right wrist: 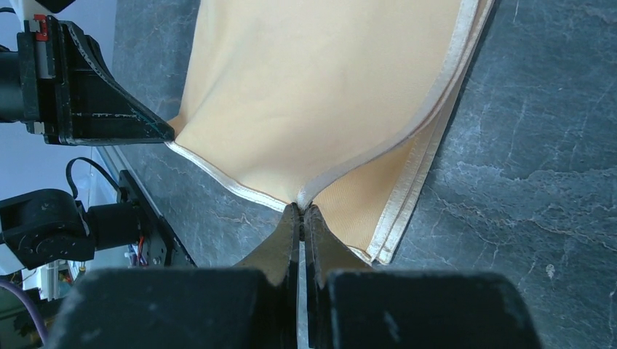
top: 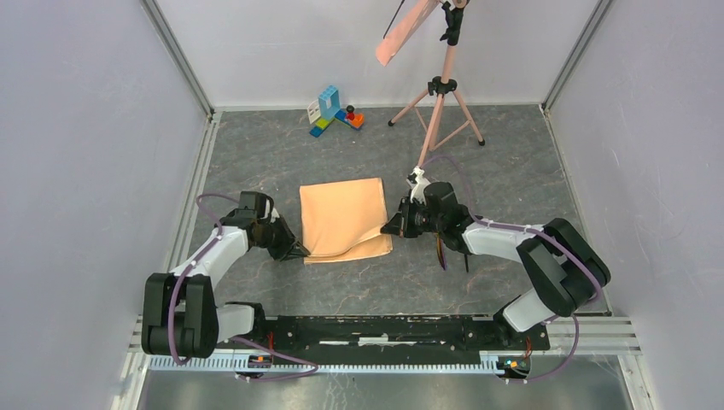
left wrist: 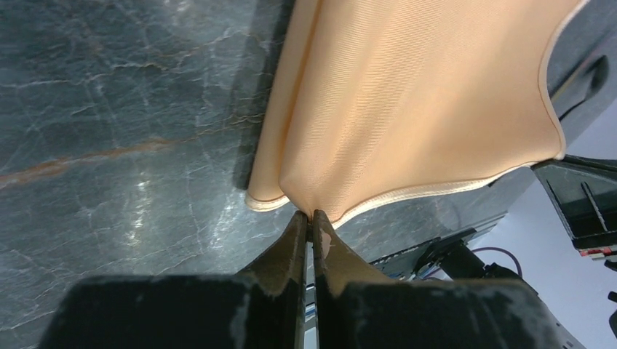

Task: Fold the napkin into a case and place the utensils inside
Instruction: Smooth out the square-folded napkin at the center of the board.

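The napkin (top: 344, 213) lies folded in layers on the dark marbled table (top: 256, 171), midway between the two arms. The left gripper (left wrist: 311, 218) has its jaws pressed nearly together on the near left corner of the top layer, drawing the cloth into a point. The right gripper (right wrist: 302, 211) is clamped just as tightly on the near right corner, lifting that layer off the hemmed edges below. Toy blocks (top: 335, 111) and a pink tripod (top: 440, 102) stand at the far side.
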`<state>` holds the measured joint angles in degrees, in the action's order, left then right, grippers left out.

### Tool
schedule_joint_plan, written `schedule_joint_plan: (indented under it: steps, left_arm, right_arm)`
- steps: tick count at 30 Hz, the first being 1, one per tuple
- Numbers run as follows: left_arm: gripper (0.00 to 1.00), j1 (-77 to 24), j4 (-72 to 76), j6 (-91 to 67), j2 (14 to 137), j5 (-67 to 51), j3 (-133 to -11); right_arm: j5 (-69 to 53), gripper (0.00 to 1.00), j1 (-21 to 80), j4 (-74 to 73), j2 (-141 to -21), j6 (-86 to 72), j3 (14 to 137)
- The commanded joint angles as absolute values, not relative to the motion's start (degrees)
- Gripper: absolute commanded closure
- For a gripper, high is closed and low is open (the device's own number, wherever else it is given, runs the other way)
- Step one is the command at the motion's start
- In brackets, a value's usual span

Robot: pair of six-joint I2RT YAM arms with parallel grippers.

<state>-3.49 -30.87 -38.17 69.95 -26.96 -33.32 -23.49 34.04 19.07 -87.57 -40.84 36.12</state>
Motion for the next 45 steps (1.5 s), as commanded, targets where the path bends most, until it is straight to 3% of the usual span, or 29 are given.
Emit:
schedule_joint_plan:
  steps: [1, 11, 16, 26, 28, 30, 33, 36, 40, 45]
  left_arm:
    - [0.9, -3.6, -32.9, -39.9, 70.7, -24.1, -34.3]
    - [0.9, -3.7, -33.3, -40.1, 71.1, -23.1, -34.2]
    - [0.85, -4.2, -33.2, -40.3, 71.0, -23.4, -34.0]
    - [0.49, -4.5, -38.0, -40.2, 66.9, -20.8, -36.6]
    - [0.44, -4.5, -40.9, -39.7, 64.7, -18.7, -38.2]
    - [0.41, -4.5, -42.2, -38.6, 62.5, -17.1, -39.7]
    - [0.41, -4.5, -40.7, -37.9, 60.5, -18.7, -41.0]
    - [0.42, -4.5, -35.0, -39.4, 62.9, -24.5, -40.1]
    - [0.48, -4.5, -31.4, -38.9, 70.9, -29.9, -40.2]
    - [0.49, -4.5, -28.4, -38.7, 73.3, -29.3, -38.0]
  right_arm:
    - [-23.3, 1.0, 34.5, 22.1, -88.9, -40.9, 35.6]
    - [-23.5, 1.0, 34.6, 23.2, -89.9, -41.1, 34.7]
    - [-23.5, 1.0, 34.6, 23.7, -90.9, -41.0, 34.4]
    - [-23.1, 1.0, 34.7, 22.5, -90.4, -39.8, 34.7]
    - [-23.1, 0.94, 34.7, 21.6, -89.7, -39.2, 34.9]
    - [-22.9, 0.81, 34.7, 18.8, -88.6, -37.9, 35.3]
    - [-21.0, 0.6, 34.9, 11.4, -85.5, -32.4, 37.4]
    - [-15.9, 0.47, 35.9, -1.2, -82.5, -24.3, 42.3]
    - [-17.8, 0.37, 37.0, -2.2, -81.9, -21.3, 46.7]
    - [-30.5, 0.39, 38.3, 12.6, -92.1, -29.8, 49.6]
